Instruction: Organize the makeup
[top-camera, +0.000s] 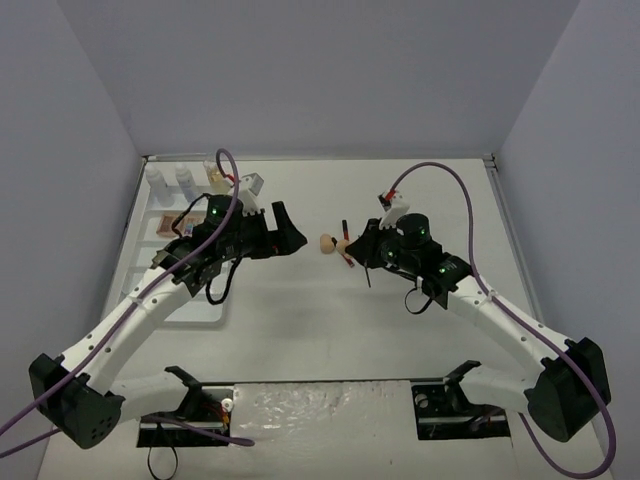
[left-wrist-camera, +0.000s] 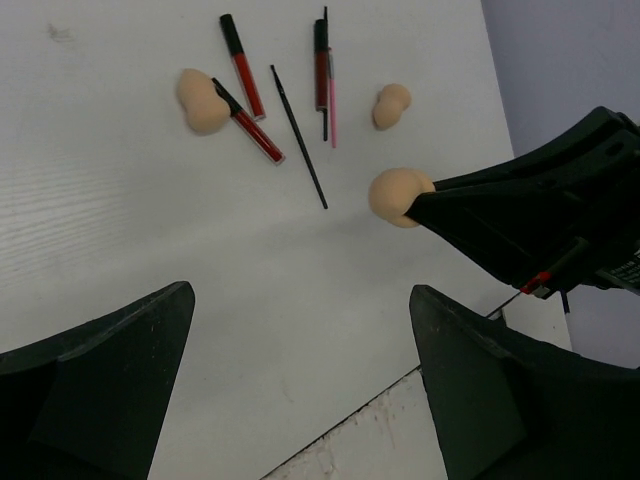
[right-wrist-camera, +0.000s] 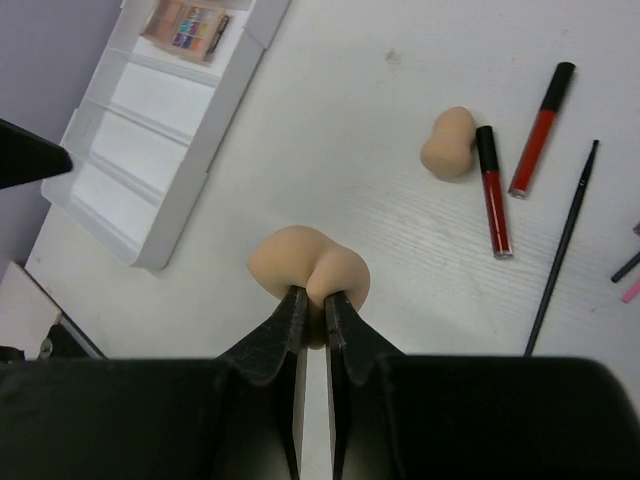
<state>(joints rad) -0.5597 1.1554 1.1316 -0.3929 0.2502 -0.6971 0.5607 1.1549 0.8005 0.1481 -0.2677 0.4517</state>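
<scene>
The right gripper (right-wrist-camera: 314, 296) is clenched on a peach sponge (right-wrist-camera: 308, 268) near the middle of the worktop, and the left gripper (left-wrist-camera: 300, 300) hangs released beside it, its jaws wide apart. A second sponge (left-wrist-camera: 203, 100), a third sponge (left-wrist-camera: 392, 105), red tubes (left-wrist-camera: 243, 65) and a thin black brush (left-wrist-camera: 298, 135) lie loose mid-table. An eyeshadow palette (right-wrist-camera: 190, 25) sits in the white tray (right-wrist-camera: 140, 165) along the left edge, and bottles (top-camera: 185, 178) stand in the far left corner.
</scene>
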